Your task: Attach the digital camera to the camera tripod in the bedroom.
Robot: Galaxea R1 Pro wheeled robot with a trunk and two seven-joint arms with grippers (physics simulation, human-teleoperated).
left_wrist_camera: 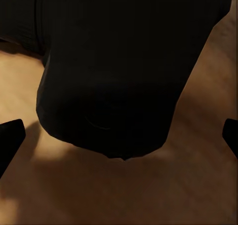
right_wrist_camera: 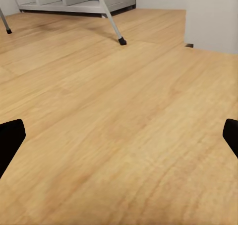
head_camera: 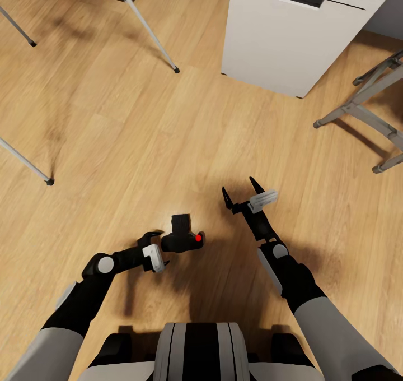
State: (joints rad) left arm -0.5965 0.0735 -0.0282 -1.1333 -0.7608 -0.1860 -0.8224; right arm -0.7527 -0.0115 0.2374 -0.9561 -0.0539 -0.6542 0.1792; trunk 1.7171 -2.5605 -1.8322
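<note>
From my head, I see my left gripper (head_camera: 163, 246) down low with the digital camera (head_camera: 182, 237) right at its fingers. The red dot sits on the side of the camera away from my left fingers. My left gripper looks still open around it, but my fingers are partly hidden, so I judge that and cannot be sure. My right gripper (head_camera: 240, 193) has its two black fingers spread wide with nothing between them. Ahead of both my grippers, well apart from them, thin silver legs of the camera tripod (head_camera: 151, 33) stand on the wood floor (head_camera: 112, 123). Its top is out of sight. A white cabinet (head_camera: 280, 39) stands ahead of my right fingers.

From my left wrist, the dark camera (left_wrist_camera: 119, 71) is very close, sitting between my fingertips (left_wrist_camera: 10, 135).

From my right wrist, my fingertips (right_wrist_camera: 10, 138) are far apart over bare floor, and a tripod leg (right_wrist_camera: 113, 24) with its black foot stands far ahead.

To do this well, I think I should first close my left gripper on the camera, lift the camera slowly, and find the tripod's top before I bring the camera down on it.
</note>
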